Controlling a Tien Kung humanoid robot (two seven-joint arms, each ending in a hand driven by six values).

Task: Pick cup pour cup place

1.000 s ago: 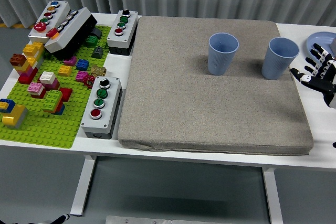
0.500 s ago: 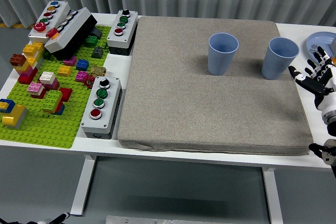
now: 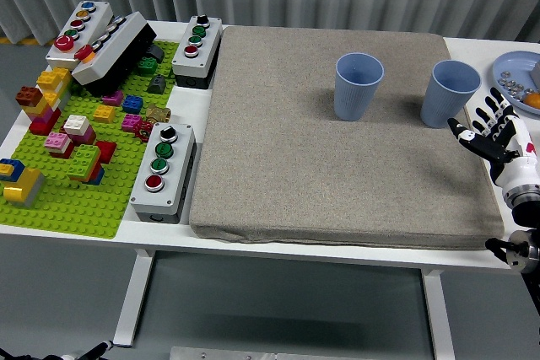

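A grey mat (image 3: pixel 337 132) covers most of the white table (image 3: pixel 506 250), with a green brick plate (image 3: pixel 59 200) and button boxes (image 3: pixel 163 173) well off to the left. Two blue cups stand upright on the mat's far right part: the left cup (image 3: pixel 358 86) and the right cup (image 3: pixel 449 94), apart from each other. A blue plate (image 3: pixel 515 69) sits at the right edge, now uncovered.

The right hand (image 3: pixel 488 132) has come in from the right edge over the last second, moving left and a little toward the near side. It now hangs just beside the right cup, near its base, not touching it. Its fingers (image 3: pixel 483 115) are spread and hold nothing.

This reads as the approach to the pick: the right cup looks to be the target, and nothing has been grasped, poured or placed. The cups have not moved. The left hand is out of view.
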